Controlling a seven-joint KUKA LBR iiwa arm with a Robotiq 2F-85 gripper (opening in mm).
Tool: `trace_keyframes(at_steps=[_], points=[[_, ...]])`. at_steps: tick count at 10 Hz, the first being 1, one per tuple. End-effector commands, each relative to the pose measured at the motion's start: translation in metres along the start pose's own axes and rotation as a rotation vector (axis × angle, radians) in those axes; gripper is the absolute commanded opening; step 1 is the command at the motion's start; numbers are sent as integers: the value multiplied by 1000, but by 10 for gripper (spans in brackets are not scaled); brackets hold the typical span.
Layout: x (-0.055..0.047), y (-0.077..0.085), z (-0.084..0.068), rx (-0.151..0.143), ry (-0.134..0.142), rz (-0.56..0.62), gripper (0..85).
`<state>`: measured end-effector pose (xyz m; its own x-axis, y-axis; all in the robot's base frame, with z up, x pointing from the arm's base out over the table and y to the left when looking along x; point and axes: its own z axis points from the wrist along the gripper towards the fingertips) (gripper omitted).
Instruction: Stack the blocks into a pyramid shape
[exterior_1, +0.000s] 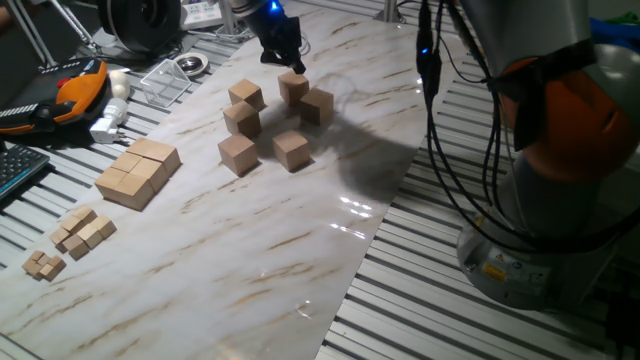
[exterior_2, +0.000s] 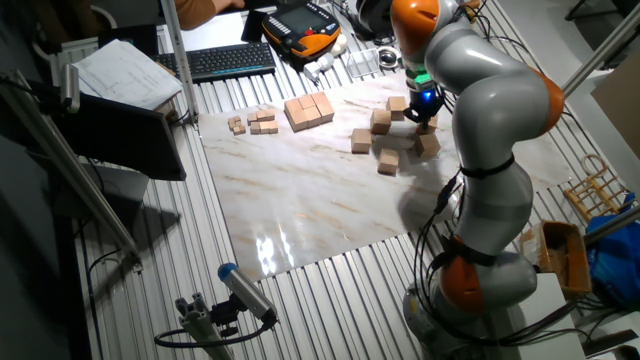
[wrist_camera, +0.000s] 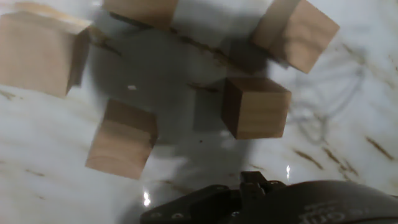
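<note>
Hovering end effector (exterior_1: 291, 62) over far block (exterior_1: 293, 88) | finger state: shut, empty | six blocks scattered on desk (exterior_1: 300, 230) | advice: centre squarely, descend straight.

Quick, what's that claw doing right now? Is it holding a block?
Gripper: just above one block in the cluster; shut, not holding a block.

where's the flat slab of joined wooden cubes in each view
One fixed view: slab lies left of the loose blocks, near the board's left edge.
The other fixed view: slab sits at the board's far edge.
Hand view: not in it.
Shared landmark: the tiny cubes lie beside it.
</note>
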<state>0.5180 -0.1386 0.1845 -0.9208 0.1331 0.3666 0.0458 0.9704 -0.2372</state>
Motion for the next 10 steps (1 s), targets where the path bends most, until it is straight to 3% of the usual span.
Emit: trace_keyframes(at_steps=[1, 3, 5, 7, 10], points=[[0, 0, 0, -15, 12, 52, 0], [0, 0, 0, -12, 9, 38, 0], [0, 0, 0, 31, -22, 23, 0], [-1, -2, 11, 24, -33, 17, 0], [-3, -7, 22, 34, -48, 17, 0]])
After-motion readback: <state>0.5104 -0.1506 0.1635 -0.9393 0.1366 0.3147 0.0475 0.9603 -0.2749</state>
